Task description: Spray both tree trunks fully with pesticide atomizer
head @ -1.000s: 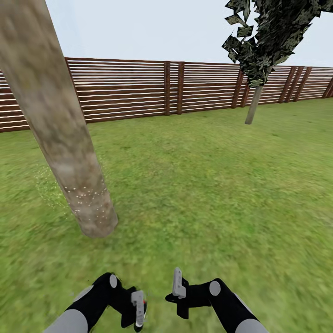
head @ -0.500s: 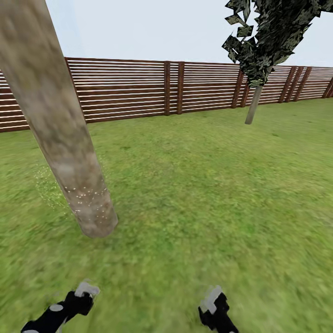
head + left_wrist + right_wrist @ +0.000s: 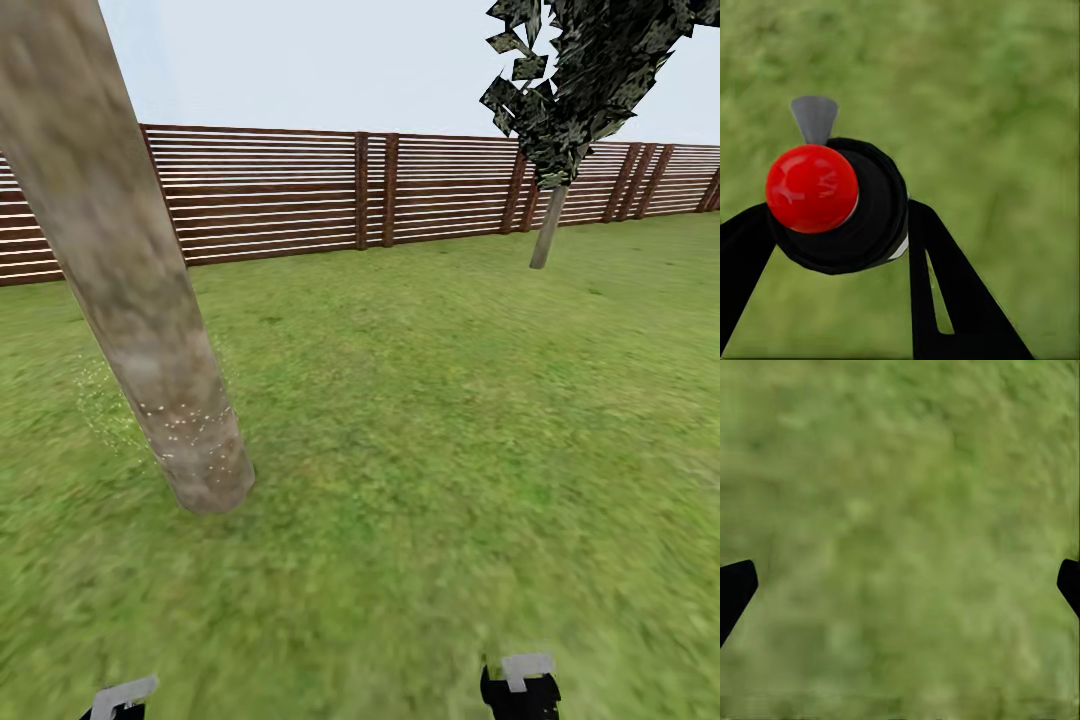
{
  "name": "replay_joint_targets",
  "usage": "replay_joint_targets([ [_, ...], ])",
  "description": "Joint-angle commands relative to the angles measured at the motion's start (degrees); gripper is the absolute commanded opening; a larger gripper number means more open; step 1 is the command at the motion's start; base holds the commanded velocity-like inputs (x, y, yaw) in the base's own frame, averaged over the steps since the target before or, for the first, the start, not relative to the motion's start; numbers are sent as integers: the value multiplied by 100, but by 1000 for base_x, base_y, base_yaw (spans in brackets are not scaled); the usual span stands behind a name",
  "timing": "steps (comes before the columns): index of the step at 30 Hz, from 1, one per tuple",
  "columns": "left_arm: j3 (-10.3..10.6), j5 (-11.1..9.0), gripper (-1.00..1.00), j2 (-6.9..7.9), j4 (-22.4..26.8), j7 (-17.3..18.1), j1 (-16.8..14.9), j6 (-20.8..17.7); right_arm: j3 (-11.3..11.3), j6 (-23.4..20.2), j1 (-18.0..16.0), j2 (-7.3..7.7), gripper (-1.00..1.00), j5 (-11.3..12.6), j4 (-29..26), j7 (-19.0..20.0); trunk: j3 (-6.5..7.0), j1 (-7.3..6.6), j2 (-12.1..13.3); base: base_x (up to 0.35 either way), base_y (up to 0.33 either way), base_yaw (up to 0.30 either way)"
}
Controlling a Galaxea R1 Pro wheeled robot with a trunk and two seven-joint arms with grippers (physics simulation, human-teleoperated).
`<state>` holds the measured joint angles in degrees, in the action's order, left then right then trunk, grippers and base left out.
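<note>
A thick, pale mottled tree trunk (image 3: 150,340) leans at the left of the head view, with fine white specks on its lower part near the grass. The pesticide atomizer (image 3: 874,217) is a black round body with a red knob (image 3: 811,187) and a grey nozzle (image 3: 814,118). My left gripper (image 3: 836,214) is shut on it, one black finger on each side. In the head view the left gripper (image 3: 120,697) shows just its pale tip at the bottom edge. My right gripper (image 3: 525,678) hangs low at the bottom right, and my right gripper (image 3: 904,581) is open over bare grass.
Green lawn (image 3: 430,400) stretches ahead to a brown slatted fence (image 3: 300,190). Another tree (image 3: 548,225) with a pale stem and dark leafy crown stands far off at the right near the fence. A patch of pale specks (image 3: 105,410) lies on the grass left of the trunk.
Both arms have dropped back toward me, from well in view to the bottom edge of the head view. Trunk, fence and lawn hold their places.
</note>
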<state>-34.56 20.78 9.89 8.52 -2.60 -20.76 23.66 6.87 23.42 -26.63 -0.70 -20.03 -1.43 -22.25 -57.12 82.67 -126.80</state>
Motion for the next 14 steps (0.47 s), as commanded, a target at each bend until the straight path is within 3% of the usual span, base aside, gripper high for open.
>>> replay_joint_targets([
  [1,-46,-38,-100,8,-5,-2,-2,-1,-8,-2,213,15,100,-8,-3,1,1,0,0,0,0,0],
  [5,-126,-222,-100,2,-15,-4,1,-2,-10,-2,660,-11,100,-2,-3,1,1,0,0,0,0,0],
  [10,-273,-377,-100,140,-8,-7,10,5,-10,-3,702,-16,100,-1,-6,1,1,0,0,0,0,0],
  [14,-288,-410,-100,153,-8,-12,10,7,-10,-3,703,-16,100,-1,-7,1,1,0,0,0,0,0],
])
